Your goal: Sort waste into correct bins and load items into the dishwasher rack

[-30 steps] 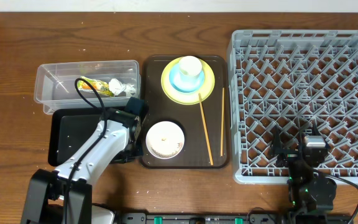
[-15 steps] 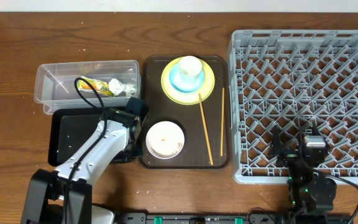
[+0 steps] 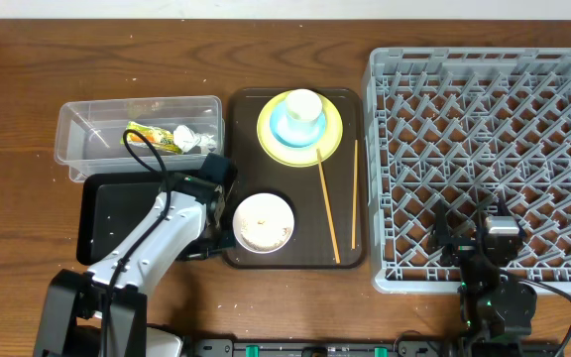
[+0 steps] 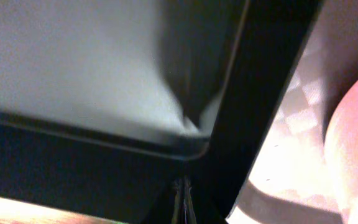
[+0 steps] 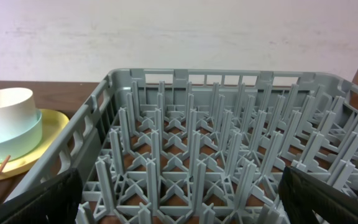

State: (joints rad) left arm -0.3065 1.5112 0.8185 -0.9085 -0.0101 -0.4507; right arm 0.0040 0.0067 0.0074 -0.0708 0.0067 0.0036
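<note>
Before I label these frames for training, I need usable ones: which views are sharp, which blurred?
Overhead: sharp, evenly lit, the dishwasher rack crisp. Left wrist: too close, heavily blurred, the white bowl a pale smear. Right wrist: rack pegs in focus, no glare.

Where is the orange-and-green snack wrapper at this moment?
In the overhead view, the orange-and-green snack wrapper lies inside the clear rectangular plastic tub on the left side, next to the crumpled white tissue.

Set on a dark brown wooden table (image 3: 28, 69), grain running lengthwise, scattered with a few small pale specks. Backed by a plain whitish wall (image 5: 166, 31), evenly and softly lit, without hard shadows.
</note>
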